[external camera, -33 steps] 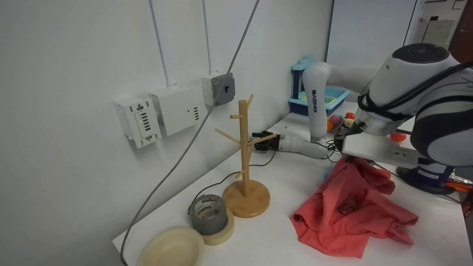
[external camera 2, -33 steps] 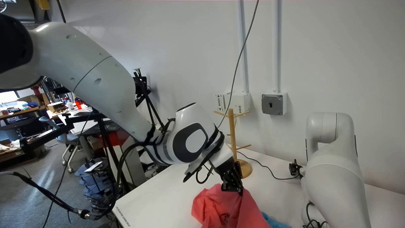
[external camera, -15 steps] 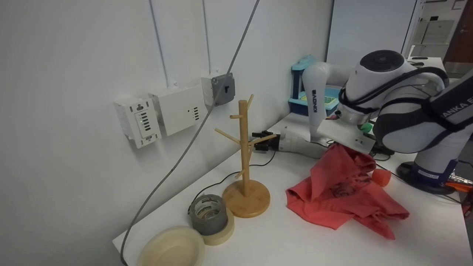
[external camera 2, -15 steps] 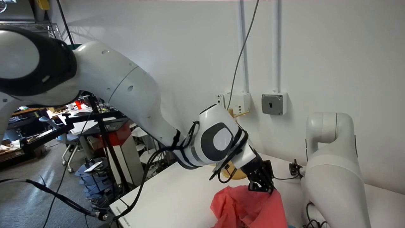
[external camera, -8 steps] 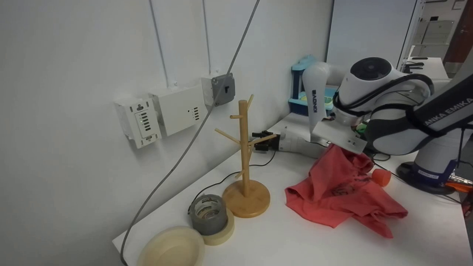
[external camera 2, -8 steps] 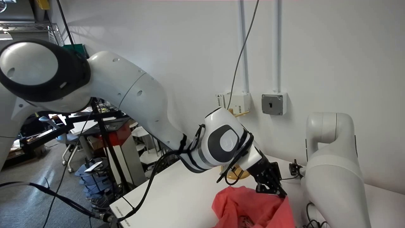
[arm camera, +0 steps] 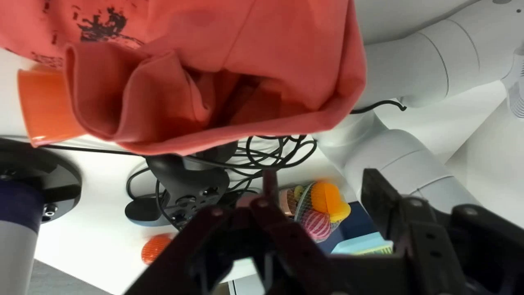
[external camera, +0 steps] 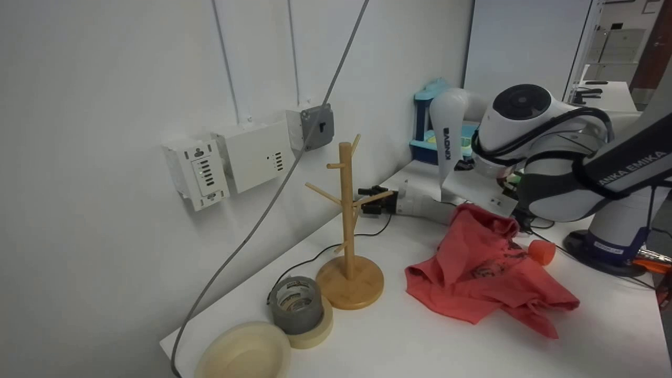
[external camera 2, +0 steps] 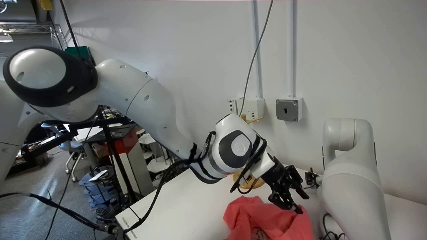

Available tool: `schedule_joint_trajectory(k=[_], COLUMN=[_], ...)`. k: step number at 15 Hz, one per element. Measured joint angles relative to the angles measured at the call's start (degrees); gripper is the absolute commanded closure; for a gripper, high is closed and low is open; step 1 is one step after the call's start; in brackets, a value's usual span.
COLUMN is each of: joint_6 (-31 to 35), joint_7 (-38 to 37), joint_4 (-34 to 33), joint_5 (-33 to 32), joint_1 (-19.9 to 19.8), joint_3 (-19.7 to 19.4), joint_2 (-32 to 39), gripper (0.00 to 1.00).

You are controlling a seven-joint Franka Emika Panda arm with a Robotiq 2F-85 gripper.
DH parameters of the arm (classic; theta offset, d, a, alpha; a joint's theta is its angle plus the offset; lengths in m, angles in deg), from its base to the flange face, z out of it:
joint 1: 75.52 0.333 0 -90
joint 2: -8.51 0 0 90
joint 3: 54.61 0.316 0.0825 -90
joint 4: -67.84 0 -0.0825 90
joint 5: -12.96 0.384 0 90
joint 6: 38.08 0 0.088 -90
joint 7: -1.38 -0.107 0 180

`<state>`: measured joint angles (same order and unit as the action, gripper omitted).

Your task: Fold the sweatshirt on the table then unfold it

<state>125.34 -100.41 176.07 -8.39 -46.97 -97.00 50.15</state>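
The red sweatshirt (external camera: 475, 294) lies in a messy heap on the white bench (external camera: 388, 341), near the wooden stand (external camera: 348, 226) but not touching it. It is not folded up neatly, and it is not spread out flat. So I think the job is somewhere in the middle. I can't tell if the fold is done and the unfolding has begun, or if the fold is the part going on. The corner closest to the wooden stand lies low. Farther from the wooden stand, one end puffs up like a little tent. The dark print (external camera: 488, 270) faces up. An orange cup-like thing (external camera: 542, 252) sits right by the sweatshirt, on the side away from the wooden stand. What is left, I guess, is to tug the puffy end down and smooth out the creases.

The big robot arm (external camera 2: 146, 96) reaches over the bench with its elbow up high, then slopes down. Its end effector (external camera 2: 303, 204) points down at a slant, by the puffy end. The two fingers (external camera 2: 302, 192) are spread apart and pinch nothing. I can't tell if either one brushes the sweatshirt.
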Motion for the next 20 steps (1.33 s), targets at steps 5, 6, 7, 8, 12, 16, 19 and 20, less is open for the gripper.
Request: schedule_joint_trajectory(k=[5,6,7,8,12,16,19,20], joint_6=[-0.02,-0.02,-0.02,-0.02,0.06,1.07,3.56,4.7], joint_7=[-0.73,-0.28,0.58,1.79,7.32,12.05,13.69,13.72], joint_4=[2.46,3.56,4.81,6.25,11.95,15.84,16.7,16.69], joint_5=[-0.01,-0.02,-0.08,-0.21,-0.75,-0.65,-0.64,-0.63], joint_1=[5.41,6.24,6.95,7.57,8.21,5.26,1.4,0.38], joint_3=[-3.58,-3.51,-3.19,-2.62,1.16,7.11,11.54,12.51], joint_2=[-0.86,-1.54,-2.44,-3.63,-9.22,-13.25,-14.0,-13.92], gripper=[0.0,0.0,0.0,0.0,0.0,0.0,0.0,0.0])
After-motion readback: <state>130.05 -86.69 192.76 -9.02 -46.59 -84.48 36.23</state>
